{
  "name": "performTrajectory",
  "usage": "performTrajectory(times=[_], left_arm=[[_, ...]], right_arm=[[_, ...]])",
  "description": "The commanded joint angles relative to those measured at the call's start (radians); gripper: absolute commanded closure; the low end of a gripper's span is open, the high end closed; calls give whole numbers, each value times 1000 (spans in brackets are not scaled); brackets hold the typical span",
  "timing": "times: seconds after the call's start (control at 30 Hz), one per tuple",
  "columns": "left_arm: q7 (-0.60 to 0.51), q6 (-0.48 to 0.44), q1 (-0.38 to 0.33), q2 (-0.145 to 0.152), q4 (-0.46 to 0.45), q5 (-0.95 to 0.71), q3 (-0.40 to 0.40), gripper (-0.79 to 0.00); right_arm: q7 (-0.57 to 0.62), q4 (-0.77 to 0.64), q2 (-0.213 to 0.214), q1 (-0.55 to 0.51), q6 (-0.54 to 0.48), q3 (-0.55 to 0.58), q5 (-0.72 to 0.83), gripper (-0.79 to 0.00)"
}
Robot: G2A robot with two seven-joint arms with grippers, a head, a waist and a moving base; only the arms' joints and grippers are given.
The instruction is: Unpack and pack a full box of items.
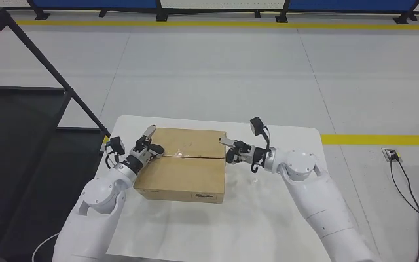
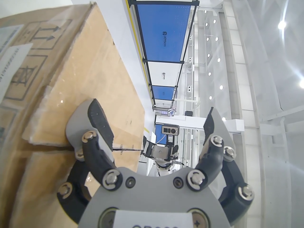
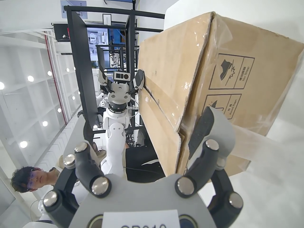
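Top view: closed box (image 1: 186, 171); left claw (image 1: 154, 139), right claw (image 1: 228, 149) agape at ends.

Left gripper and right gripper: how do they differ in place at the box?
The left gripper is at the left end of the box's top seam, the right gripper at its right end. One left finger lies over the top face; one right finger lies over an end wall. Both are open, each with one finger off the box.
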Motion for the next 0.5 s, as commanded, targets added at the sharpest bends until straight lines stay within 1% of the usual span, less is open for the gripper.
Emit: performTrajectory(times=[0.0, 0.07, 0.27, 0.47], left_arm=[[-4, 2, -1, -1, -2, -5, -2, -785], [-14, 5, -3, -1, -10, -3, -4, -785], [-35, 18, -16, 0, -20, 9, -8, -785], [-46, 20, -35, -4, 4, 11, 3, -785]], right_arm=[[-39, 8, 6, 4, -7, 14, -29, -785], [-75, -3, 17, 0, -4, 36, -69, -785], [-75, -3, 17, 0, -4, 36, -69, -785], [-80, -6, 17, -3, -5, 37, -69, -785]])
